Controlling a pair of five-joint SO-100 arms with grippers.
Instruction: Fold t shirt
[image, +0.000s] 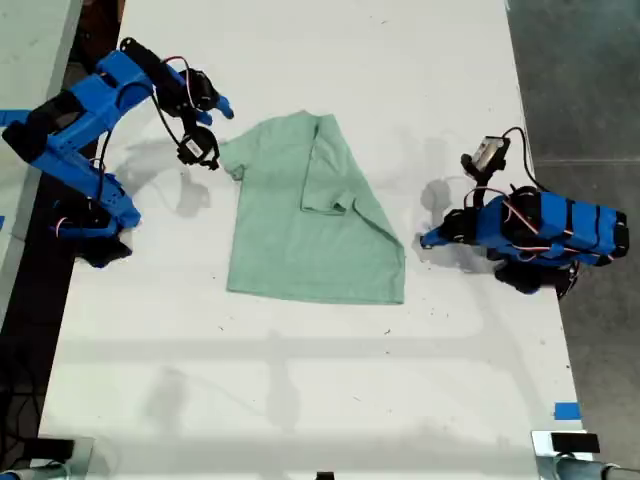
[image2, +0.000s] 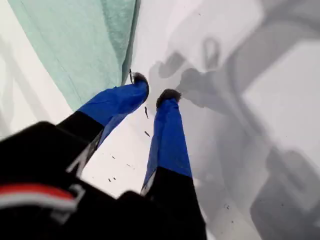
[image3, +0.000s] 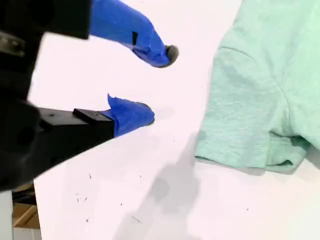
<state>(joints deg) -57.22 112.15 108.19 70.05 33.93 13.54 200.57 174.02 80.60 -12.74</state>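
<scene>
T shirt (image: 315, 215) half-folded, ext view only.

Both my wrist views cut the t shirt (image2: 75, 45) off at their edges, showing only part of it. In the exterior view one side is folded over, hiding the cloth beneath.

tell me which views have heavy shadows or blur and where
Exterior view: sharp, with soft arm shadows on the white table beside the t shirt. First wrist view: dark, layered shadows beyond my first claw, whose camera housing is blurred. Second wrist view: bright and washed out, my second claw slightly soft.
</scene>
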